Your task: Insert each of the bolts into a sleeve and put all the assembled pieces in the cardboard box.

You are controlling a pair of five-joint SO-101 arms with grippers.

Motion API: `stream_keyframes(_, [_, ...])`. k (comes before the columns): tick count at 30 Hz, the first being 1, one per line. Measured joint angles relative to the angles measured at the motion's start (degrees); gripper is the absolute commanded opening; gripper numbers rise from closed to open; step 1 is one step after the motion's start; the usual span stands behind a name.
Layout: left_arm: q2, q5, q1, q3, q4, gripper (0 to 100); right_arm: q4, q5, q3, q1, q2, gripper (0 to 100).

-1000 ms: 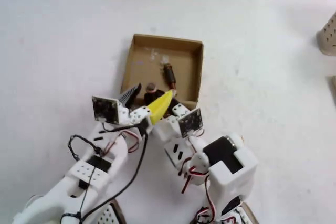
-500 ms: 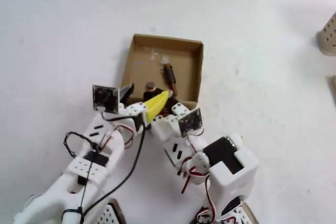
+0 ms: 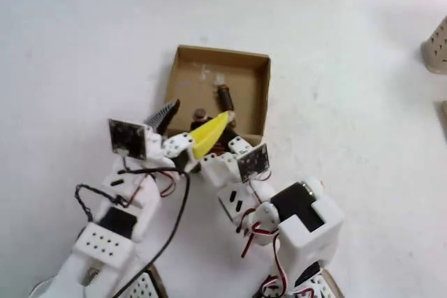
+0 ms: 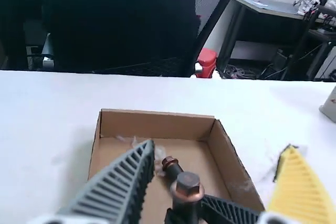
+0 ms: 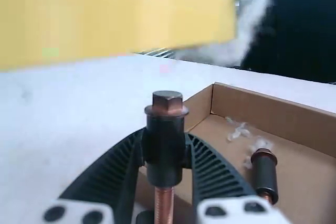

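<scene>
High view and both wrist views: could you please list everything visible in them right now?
table: 1, white, under everything.
cardboard box: 1, brown, open, mid-table before both arms.
loose assembled piece: 1, copper bolt in black sleeve, lying inside the cardboard box.
held assembled piece: 1, copper bolt in black sleeve, head up, at the box's near side.
perforated object: 1, beige, table's right edge in the high view.
chair: 1, black mesh, beyond the table.
right end effector: 1, black fingers, shut on the held assembled piece.
left end effector: 1, grey and yellow fingers, open, flanking the held piece.
</scene>
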Motion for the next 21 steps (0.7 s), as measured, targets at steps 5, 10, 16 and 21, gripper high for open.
stream_keyframes(5, [-13.8, 2.29, -4.92, 0.0, 10.29, 1, 0.7, 0.0, 0.0, 0.0, 0.0, 1.7])
stream_keyframes(10, [-27.78, 2.55, -8.97, 0.0, 20.4, 7, 2.02, 0.0, 0.0, 0.0, 0.0, 1.7])
stream_keyframes(16, [-38.95, 2.9, -12.57, 0.0, 32.88, 2, 2.11, 0.0, -0.18, 2.46, 0.0, 1.7])
stream_keyframes(21, [-39.03, 2.9, -17.76, 0.0, 43.52, 2, 2.11, 0.0, -0.18, 2.9, 0.0, 1.7])
